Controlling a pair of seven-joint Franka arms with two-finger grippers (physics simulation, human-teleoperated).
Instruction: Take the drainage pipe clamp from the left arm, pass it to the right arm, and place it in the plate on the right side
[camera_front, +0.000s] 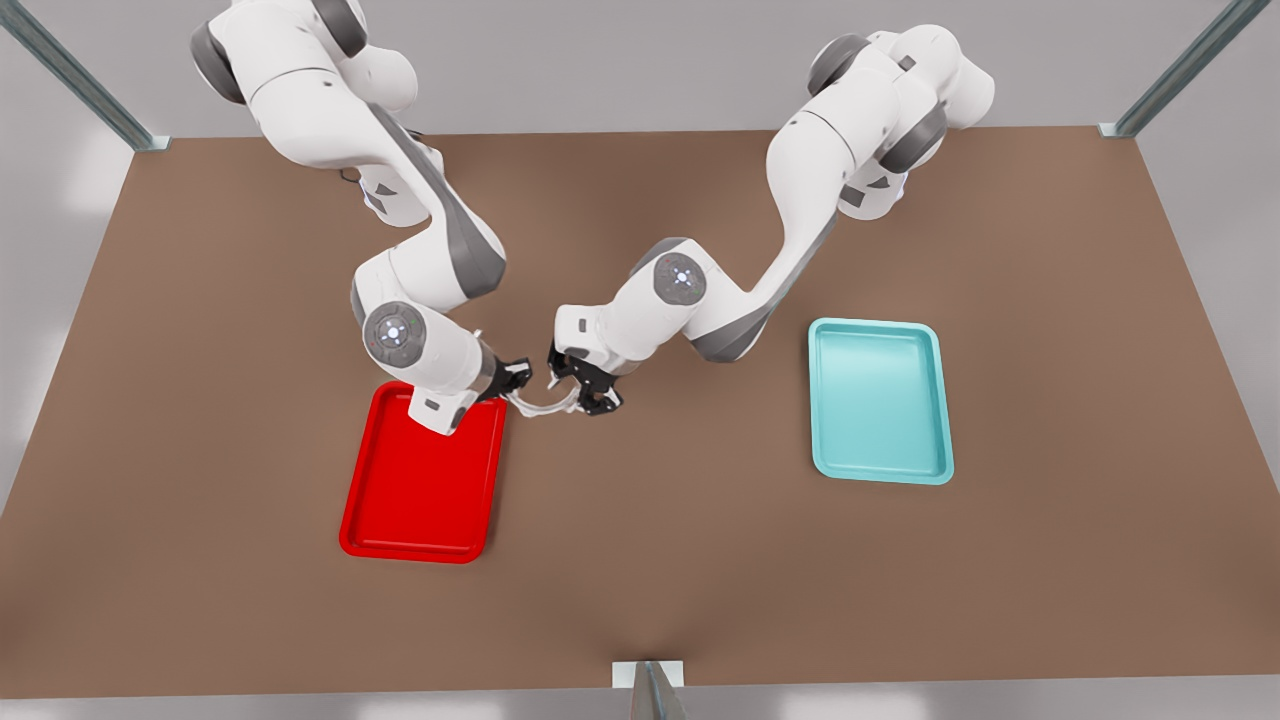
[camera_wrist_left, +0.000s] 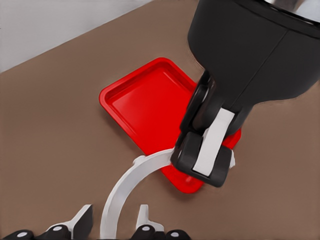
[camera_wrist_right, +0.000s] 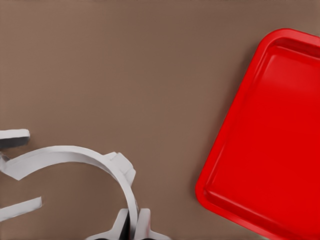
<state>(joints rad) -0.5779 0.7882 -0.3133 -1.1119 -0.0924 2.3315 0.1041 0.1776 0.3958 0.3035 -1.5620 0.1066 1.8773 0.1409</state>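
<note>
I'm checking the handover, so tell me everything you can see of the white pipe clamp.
The small white plastic half-ring drainage pipe clamp is a thin, smooth arc with little tabs at its ends. It spans the gap between two black grippers over the brown table, beside the glossy red rectangular tray. The right gripper is shut on one end. The left gripper straddles the other end, open, with gaps on both sides.
</note>
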